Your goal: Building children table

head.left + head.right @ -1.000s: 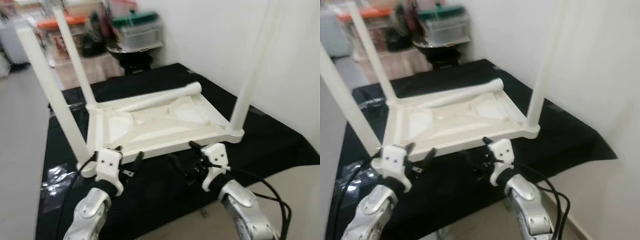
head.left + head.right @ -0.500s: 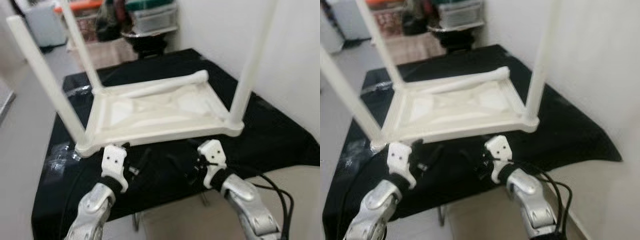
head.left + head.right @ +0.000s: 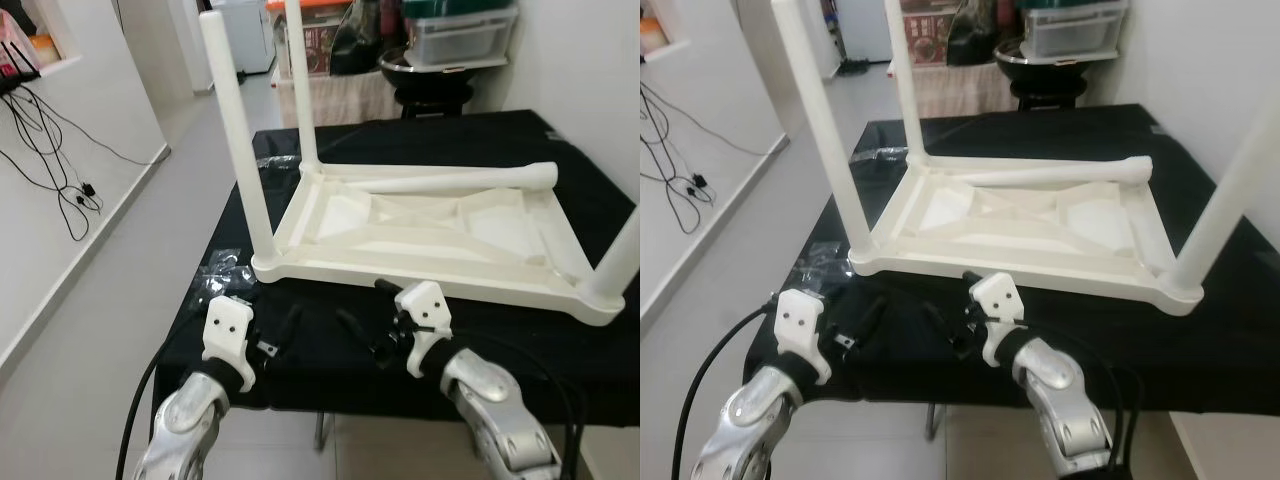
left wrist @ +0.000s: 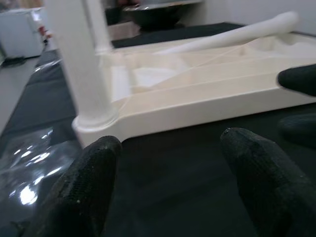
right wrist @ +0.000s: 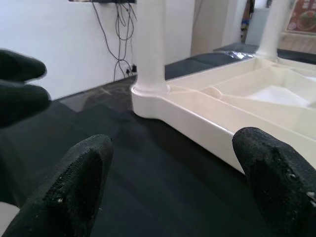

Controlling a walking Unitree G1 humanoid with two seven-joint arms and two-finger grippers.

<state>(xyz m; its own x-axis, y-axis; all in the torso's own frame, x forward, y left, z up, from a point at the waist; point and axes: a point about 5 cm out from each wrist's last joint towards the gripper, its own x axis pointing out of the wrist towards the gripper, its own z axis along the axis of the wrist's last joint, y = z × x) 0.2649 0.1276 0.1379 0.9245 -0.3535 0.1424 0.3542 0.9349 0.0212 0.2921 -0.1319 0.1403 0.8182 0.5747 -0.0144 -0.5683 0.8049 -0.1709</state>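
On the black-covered bench [image 3: 300,345], I log one white table [image 3: 430,235] lying upside down, three legs fitted and standing up, and the loose fourth leg [image 3: 450,180] resting across its far side, long axis running left to right. My left gripper [image 3: 275,335] and right gripper [image 3: 362,335] hover spread and empty just short of the near rim, the right somewhat nearer the leg. Against a second ago, my head camera has swung left, bringing floor and wall cables [image 3: 60,150] into view.
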